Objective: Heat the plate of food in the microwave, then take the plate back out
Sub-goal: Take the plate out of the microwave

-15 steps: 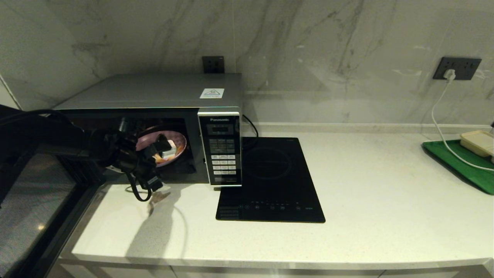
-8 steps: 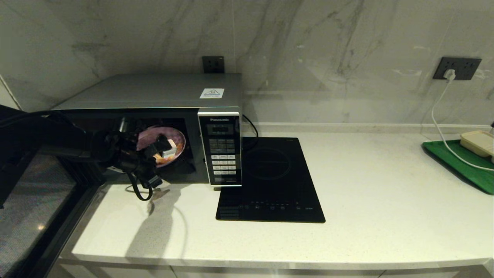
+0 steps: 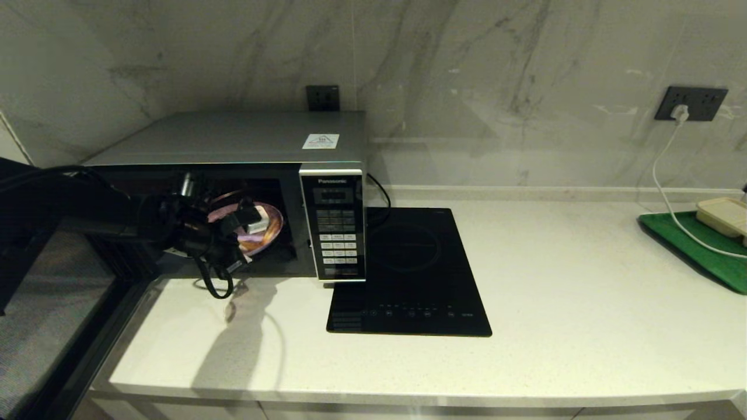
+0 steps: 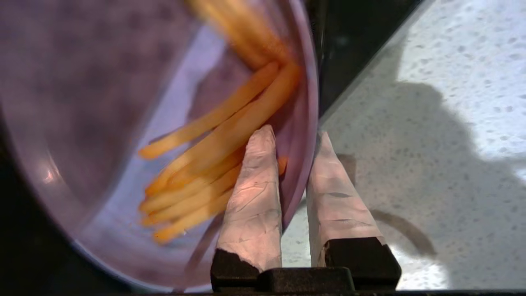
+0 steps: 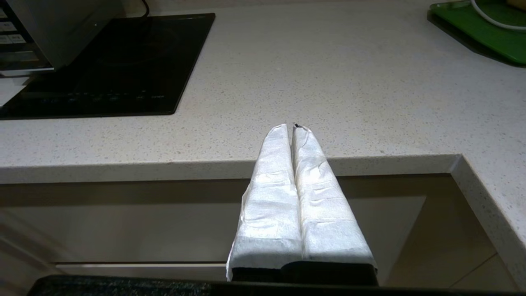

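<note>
Marble wall panels rise behind your pale speckled worktop (image 3: 554,291), and the microwave (image 3: 233,140) standing against them is your landmark. Its door (image 3: 52,326) hangs wide open toward you on the left side of the oven, and its keypad panel (image 3: 335,224) faces you on the oven's right end.

Your left pincer (image 3: 248,224) reaches into the microwave's mouth and has closed on the rim of the plate of food (image 3: 257,233). From the left wrist you can see one taped finger (image 4: 254,197) lying over the plate's inner face beside the orange fries (image 4: 213,139), the other under the rim, with the lilac edge pinched between them. That plate sits tilted in the front of the oven cavity, near the opening.

Just right of the microwave, touching its front corner, lies a flat black induction hob (image 3: 408,274). Far to the microwave's right, at the worktop's edge, a green tray (image 3: 694,248) carries a beige lidded box (image 3: 723,216), with a white cable (image 3: 662,186) running down to it from a wall socket.

Your right pincer (image 5: 294,127) is parked above the worktop's front edge, fingers pressed together, holding nothing.
</note>
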`<state>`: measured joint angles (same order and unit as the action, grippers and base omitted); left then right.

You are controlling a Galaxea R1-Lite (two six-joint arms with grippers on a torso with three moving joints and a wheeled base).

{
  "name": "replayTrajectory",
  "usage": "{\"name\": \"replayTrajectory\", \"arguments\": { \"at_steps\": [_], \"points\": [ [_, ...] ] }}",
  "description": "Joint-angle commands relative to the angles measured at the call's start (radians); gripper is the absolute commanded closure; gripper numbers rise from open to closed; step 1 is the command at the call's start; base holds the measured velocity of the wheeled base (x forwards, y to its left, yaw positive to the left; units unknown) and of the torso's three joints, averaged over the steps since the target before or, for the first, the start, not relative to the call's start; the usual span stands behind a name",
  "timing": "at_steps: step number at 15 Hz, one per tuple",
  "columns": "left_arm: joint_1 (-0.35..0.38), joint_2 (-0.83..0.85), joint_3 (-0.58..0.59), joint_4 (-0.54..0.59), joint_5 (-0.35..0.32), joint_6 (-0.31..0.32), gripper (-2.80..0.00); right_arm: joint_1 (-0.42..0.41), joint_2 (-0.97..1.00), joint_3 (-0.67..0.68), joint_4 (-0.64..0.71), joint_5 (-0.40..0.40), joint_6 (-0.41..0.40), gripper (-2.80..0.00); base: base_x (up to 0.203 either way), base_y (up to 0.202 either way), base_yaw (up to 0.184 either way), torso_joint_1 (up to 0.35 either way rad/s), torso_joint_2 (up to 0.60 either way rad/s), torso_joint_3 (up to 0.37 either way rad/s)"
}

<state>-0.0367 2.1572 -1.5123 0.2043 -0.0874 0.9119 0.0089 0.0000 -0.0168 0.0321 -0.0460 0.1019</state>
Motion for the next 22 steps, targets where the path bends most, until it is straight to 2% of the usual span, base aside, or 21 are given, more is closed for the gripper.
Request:
{"name": "replayTrajectory", "arguments": {
  "at_steps": [1, 11, 22],
  "points": [
    [0.001, -0.002, 0.0, 0.004, 0.0, 0.004, 0.0, 0.0, 0.0, 0.0, 0.0, 0.0, 0.001, 0.0, 0.0, 0.0, 0.0, 0.0, 0.0, 0.0],
    [-0.002, -0.027, -0.032, 0.006, -0.002, 0.002, 0.0, 0.0, 0.0, 0.0, 0.0, 0.0, 0.001, 0.0, 0.0, 0.0, 0.0, 0.0, 0.0, 0.0],
    [-0.013, -0.103, 0.034, 0.006, -0.007, -0.003, 0.0, 0.0, 0.0, 0.0, 0.0, 0.0, 0.001, 0.0, 0.0, 0.0, 0.0, 0.0, 0.0, 0.0]
  ]
}}
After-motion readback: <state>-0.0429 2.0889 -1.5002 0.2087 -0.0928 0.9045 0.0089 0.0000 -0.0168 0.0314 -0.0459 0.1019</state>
